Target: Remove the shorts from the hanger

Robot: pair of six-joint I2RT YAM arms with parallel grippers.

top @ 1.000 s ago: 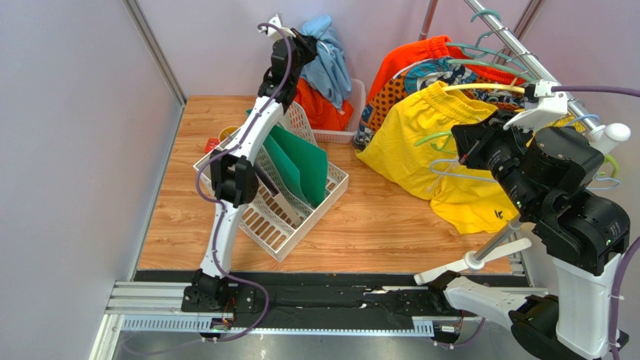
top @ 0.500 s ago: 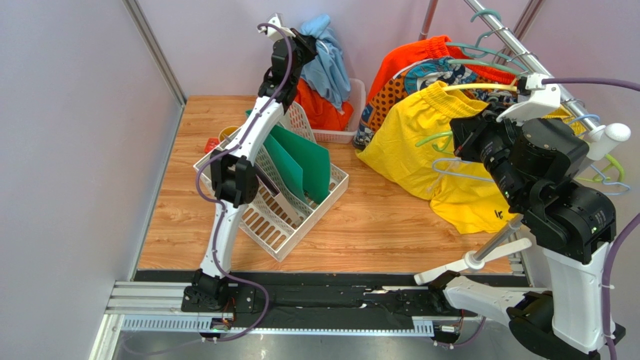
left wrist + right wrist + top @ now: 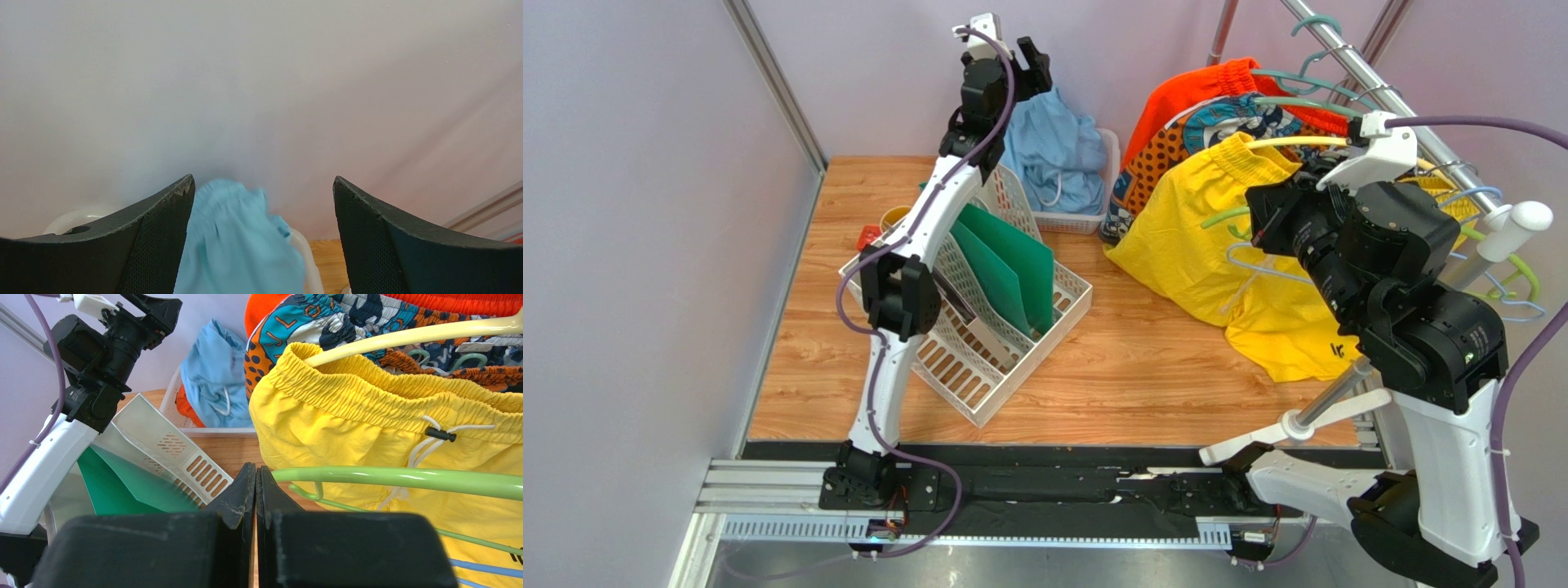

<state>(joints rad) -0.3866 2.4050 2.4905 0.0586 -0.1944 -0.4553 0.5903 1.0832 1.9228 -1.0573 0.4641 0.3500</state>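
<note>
- Now the left gripper (image 3: pixel 263 180) hangs with its fingers wide apart, holding nothing.
- Just below it, the light blue shorts (image 3: pixel 236 245) lie heaped in a white basket (image 3: pixel 209 432), over the orange shorts (image 3: pixel 186 408).
- Meanwhile the right gripper (image 3: pixel 256 478) is pressed together and empty, with a green hanger (image 3: pixel 399 476) just ahead of it, against the yellow shorts (image 3: pixel 344 435).
</note>
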